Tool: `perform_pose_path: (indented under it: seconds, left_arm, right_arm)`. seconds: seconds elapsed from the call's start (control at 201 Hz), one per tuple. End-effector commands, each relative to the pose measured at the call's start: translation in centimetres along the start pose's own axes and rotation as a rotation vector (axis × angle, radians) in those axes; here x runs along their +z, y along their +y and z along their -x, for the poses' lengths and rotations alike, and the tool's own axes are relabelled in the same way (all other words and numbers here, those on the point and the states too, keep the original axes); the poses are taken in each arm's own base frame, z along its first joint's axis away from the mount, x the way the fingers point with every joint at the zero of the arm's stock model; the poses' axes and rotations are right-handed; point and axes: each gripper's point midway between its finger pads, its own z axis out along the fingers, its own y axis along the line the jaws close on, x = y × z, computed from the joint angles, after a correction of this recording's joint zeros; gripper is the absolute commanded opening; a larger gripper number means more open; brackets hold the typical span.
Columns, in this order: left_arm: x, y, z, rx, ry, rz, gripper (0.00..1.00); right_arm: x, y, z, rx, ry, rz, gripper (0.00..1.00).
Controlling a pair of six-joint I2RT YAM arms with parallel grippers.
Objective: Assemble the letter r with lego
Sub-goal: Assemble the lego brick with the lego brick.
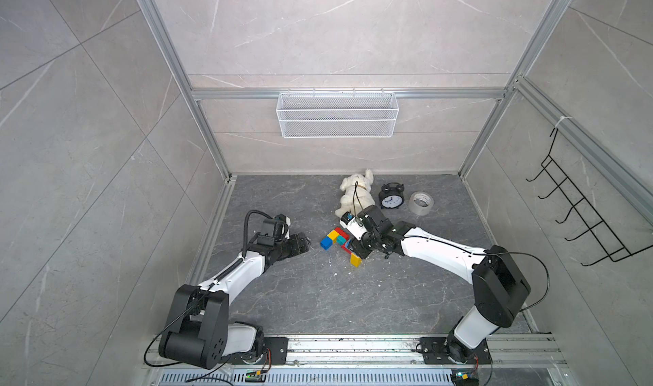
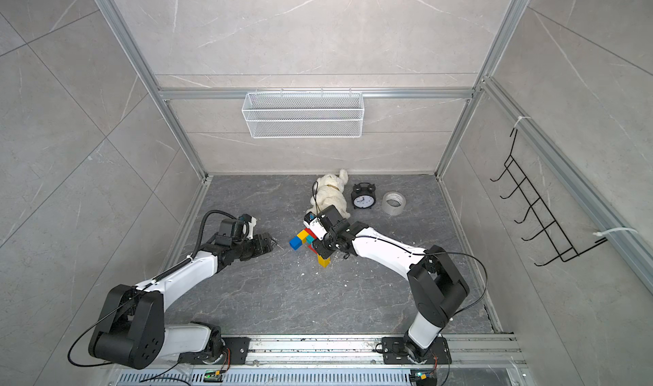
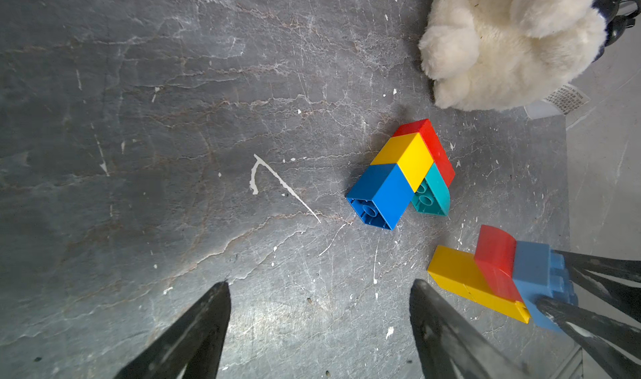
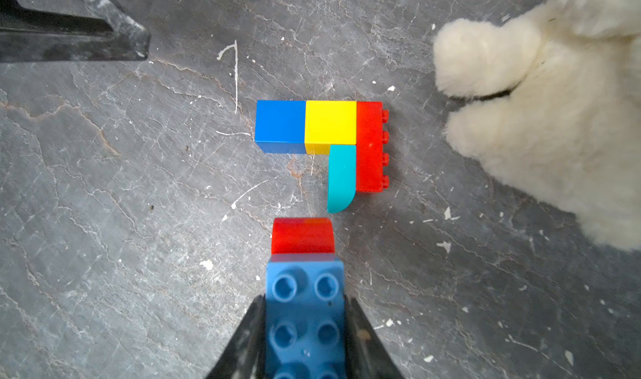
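Plastic lego (image 1: 335,239) in two parts: blue-yellow-red-teal cluster (image 4: 322,144), joined, lying just beside plush toy (image 4: 537,117); yellow-red-blue piece (image 3: 492,259), farther from toy, clamped in right gripper (image 4: 304,302), unattached; left gripper (image 3: 321,285) spread, empty. Joining judged outstanding.

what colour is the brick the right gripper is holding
Light blue; the brick shows best in the right wrist view.

- A light blue brick (image 4: 305,325) is seen clamped between the dark fingers of the right gripper (image 4: 304,302), studs toward the camera.
- A red curved brick (image 4: 302,236) is joined to its far end.
- Just beyond, on the grey table (image 4: 121,186), a blue brick (image 4: 280,124), a yellow brick (image 4: 330,122) and a long red brick (image 4: 369,146) are joined in a row.
- A teal curved brick (image 4: 341,177) is set against the yellow and long red bricks, just short of the red curved brick.
- A white plush toy (image 4: 541,117) is seen near the long red brick.
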Motion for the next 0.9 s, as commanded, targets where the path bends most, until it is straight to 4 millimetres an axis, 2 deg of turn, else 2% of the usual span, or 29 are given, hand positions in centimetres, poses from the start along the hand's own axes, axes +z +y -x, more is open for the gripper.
perform_pose_path:
  seconds: [0.0, 0.184, 0.383, 0.652, 0.772, 0.891]
  left_arm:
    - [0.2, -0.7, 0.5, 0.015, -0.006, -0.031, 0.84]
    - [0.4, -0.6, 0.3, 0.013, 0.0, -0.031, 0.84]
    - [0.7, -0.6, 0.3, 0.015, 0.01, -0.031, 0.84]
    - [0.6, -0.5, 0.1, 0.017, 0.018, -0.026, 0.84]
    - [0.6, -0.3, -0.1, 0.019, 0.021, -0.016, 0.84]
    - [0.5, -0.2, -0.1, 0.02, 0.019, -0.012, 0.84]
  right_arm:
    - [1.4, -0.1, -2.7, 0.011, 0.103, -0.036, 0.35]
    - [1.3, 0.1, -4.9, 0.005, 0.162, -0.087, 0.35]
    - [1.2, 0.5, -6.1, 0.036, 0.133, -0.138, 0.35]
    - [3.3, 2.8, -8.0, 0.141, 0.133, -0.02, 0.36]
    - [4.3, 3.0, -9.5, 0.142, 0.187, -0.022, 0.35]
    - [4.3, 3.1, -10.8, 0.147, 0.223, -0.034, 0.35]
